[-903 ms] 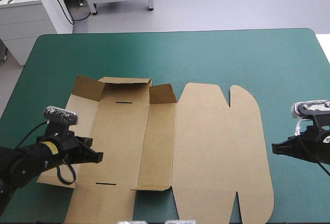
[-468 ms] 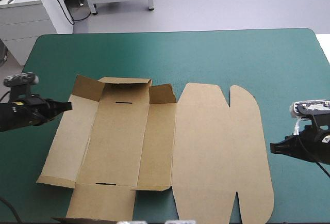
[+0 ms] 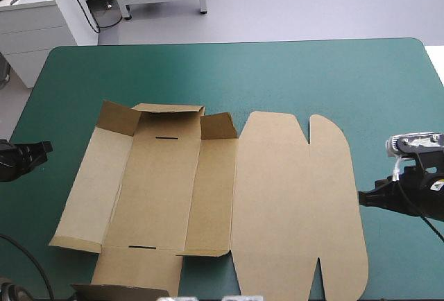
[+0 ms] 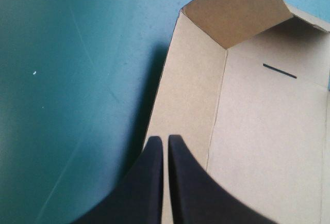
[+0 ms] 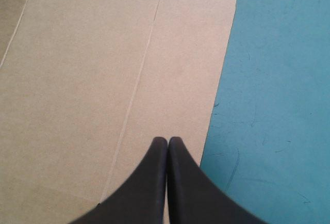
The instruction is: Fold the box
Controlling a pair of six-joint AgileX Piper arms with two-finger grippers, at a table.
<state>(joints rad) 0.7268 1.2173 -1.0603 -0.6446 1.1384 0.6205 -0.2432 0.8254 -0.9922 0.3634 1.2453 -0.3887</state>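
The brown box (image 3: 277, 190) lies as a cut sheet on the teal-green cover, its lid panel flat to the right. At the far end of its left part, short flaps (image 3: 166, 110) stand slightly raised. My left gripper (image 3: 48, 147) is shut and empty, off the sheet's left side. In the left wrist view the left gripper (image 4: 165, 139) points along the box's left panel (image 4: 185, 95) toward a raised corner flap (image 4: 237, 7). My right gripper (image 3: 361, 198) is shut just beside the lid's right edge. In the right wrist view the right gripper (image 5: 167, 140) hovers over that edge of the box (image 5: 77, 79).
Bare teal-green cover (image 3: 243, 72) runs wide along the far side and in a narrower band right of the box (image 5: 278, 79). A near flap (image 3: 132, 273) of the sheet reaches the table's front edge. A white cabinet (image 3: 41, 16) stands beyond the far left corner.
My left arm has drawn back leftward, from over the box's left panel to off the sheet. The right gripper has edged slightly left toward the lid's edge. The box's near end flap has tilted up; the rest has not moved.
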